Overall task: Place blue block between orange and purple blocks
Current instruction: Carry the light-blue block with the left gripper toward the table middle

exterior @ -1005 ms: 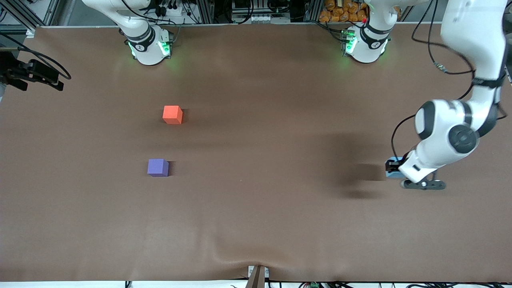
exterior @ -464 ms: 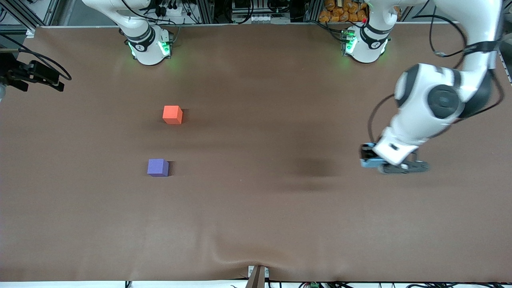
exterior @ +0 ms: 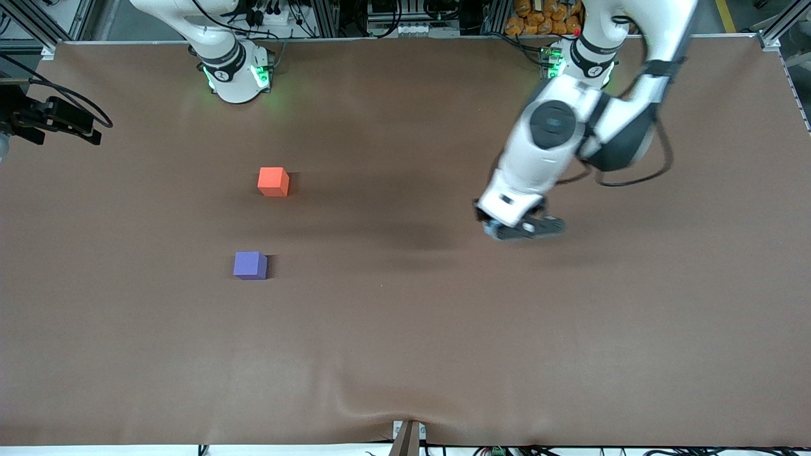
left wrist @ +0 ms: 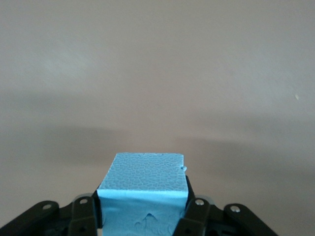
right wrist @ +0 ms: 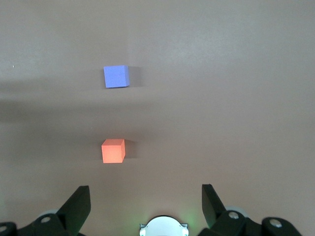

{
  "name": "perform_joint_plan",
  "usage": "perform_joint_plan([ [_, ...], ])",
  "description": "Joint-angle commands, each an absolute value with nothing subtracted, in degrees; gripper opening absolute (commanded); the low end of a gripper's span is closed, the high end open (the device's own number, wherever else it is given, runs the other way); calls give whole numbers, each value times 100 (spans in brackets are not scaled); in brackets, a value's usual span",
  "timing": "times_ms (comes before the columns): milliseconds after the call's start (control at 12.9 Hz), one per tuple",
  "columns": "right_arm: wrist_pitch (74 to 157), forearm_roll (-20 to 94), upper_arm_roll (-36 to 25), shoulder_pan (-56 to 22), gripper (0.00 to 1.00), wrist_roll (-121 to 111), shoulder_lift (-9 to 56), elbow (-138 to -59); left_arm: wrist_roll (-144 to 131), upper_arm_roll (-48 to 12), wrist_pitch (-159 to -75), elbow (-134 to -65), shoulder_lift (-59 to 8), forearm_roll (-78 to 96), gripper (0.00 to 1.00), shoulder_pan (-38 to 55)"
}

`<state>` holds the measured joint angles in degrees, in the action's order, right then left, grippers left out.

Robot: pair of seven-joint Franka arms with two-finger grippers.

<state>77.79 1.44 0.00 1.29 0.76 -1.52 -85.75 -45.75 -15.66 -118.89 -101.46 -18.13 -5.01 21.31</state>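
My left gripper (exterior: 500, 228) is shut on the blue block (exterior: 488, 230) and holds it in the air above the bare table, around the middle and toward the left arm's end. In the left wrist view the blue block (left wrist: 142, 179) fills the gap between the black fingers (left wrist: 197, 211). The orange block (exterior: 273, 181) and the purple block (exterior: 249, 265) rest apart on the table toward the right arm's end, the purple one nearer the front camera. My right gripper (right wrist: 145, 189) is open and empty, high above its base, looking down on the orange block (right wrist: 112, 150) and the purple block (right wrist: 116, 76).
A brown mat (exterior: 405, 354) covers the whole table. The black device with cables (exterior: 51, 117) is my right gripper, held in the air at the right arm's end. The right arm's base (exterior: 234, 73) and the left arm's base (exterior: 580, 66) stand along the table's top edge.
My left arm has lifted the blue block from the left arm's end of the table and carried it toward the middle. The orange and purple blocks have not moved.
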Motion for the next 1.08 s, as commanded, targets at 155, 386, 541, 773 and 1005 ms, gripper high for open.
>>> perform_joint_plan([
  [155,7734,246,70,211,100,35,-158,-8561,-5640,-1529,-11751,-9310,-2749,-527,14,3319],
  [386,7734,246,70,202,100,35,-158,-8561,-6607,-1494,-11751,-8764,-3531,-571,14,4181],
  [541,7734,246,79,202,100,35,-158,-8561,-6688,-1468,-11777,-8675,-3813,-598,14,4437],
  [773,7699,246,79,202,100,26,-80,-8561,-6706,-1433,-12110,-8439,-4244,-606,14,4675],
  [1005,7717,246,79,202,100,26,-62,-8552,-6689,-1266,-12454,-8332,-4473,-772,18,4790],
])
